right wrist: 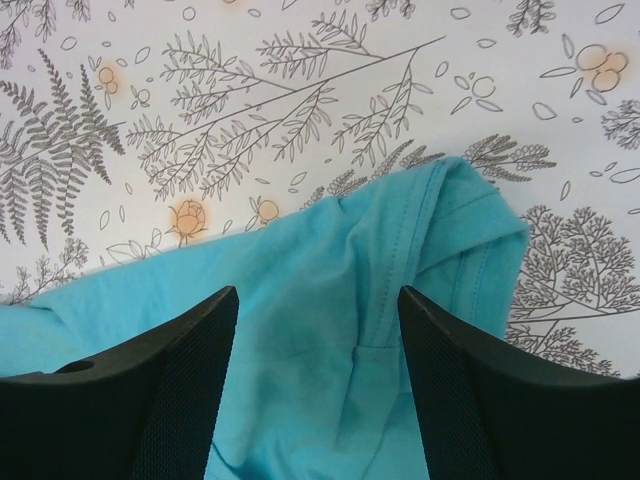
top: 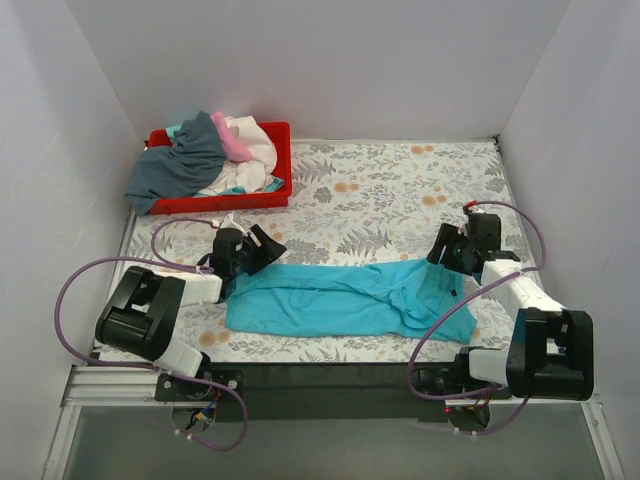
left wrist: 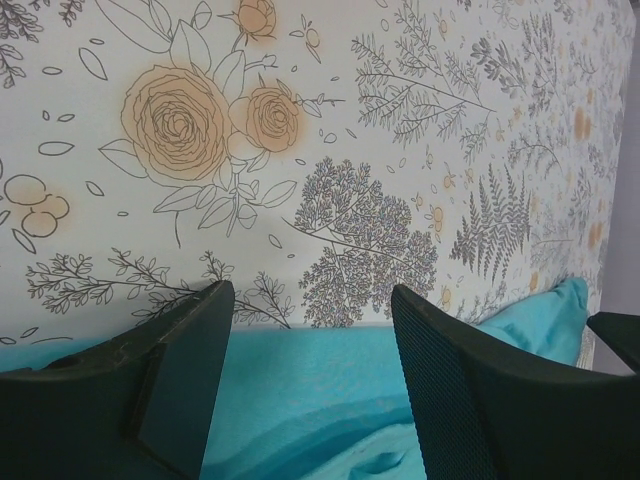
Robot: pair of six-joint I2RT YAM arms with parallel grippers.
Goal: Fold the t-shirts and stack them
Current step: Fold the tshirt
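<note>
One t-shirt is out of the pile, so the job looks like it has only just begun. The turquoise t-shirt point(top: 340, 300) lies on the surface point(top: 400, 190), close to the near edge. It seems to be folded once the long way, so it makes a long, thin band. I think it needs more folds before it is a neat square.

No stack shows anywhere. The other shirts sit in a messy heap in the red tray point(top: 230, 203) at the far left corner. The grey shirt point(top: 185, 165) hangs over the tray's left wall. The white shirt point(top: 255, 150) and the pink shirt point(top: 235, 143) are bunched beside it. All of them are left to fold.

The turquoise shirt's long side runs from left to right, along the near edge. Its right end is wider and wrinkly, with stitched hems. That may be the sleeve end, but I cannot be sure.

The left end effector point(left wrist: 310, 290) is at the left end of the shirt. Its two fingers are spread apart and grip nothing, with blue cloth low between them. The right end effector point(right wrist: 318, 292) is at the right end. Its fingers are apart too, over the cloth, and hold nothing.
</note>
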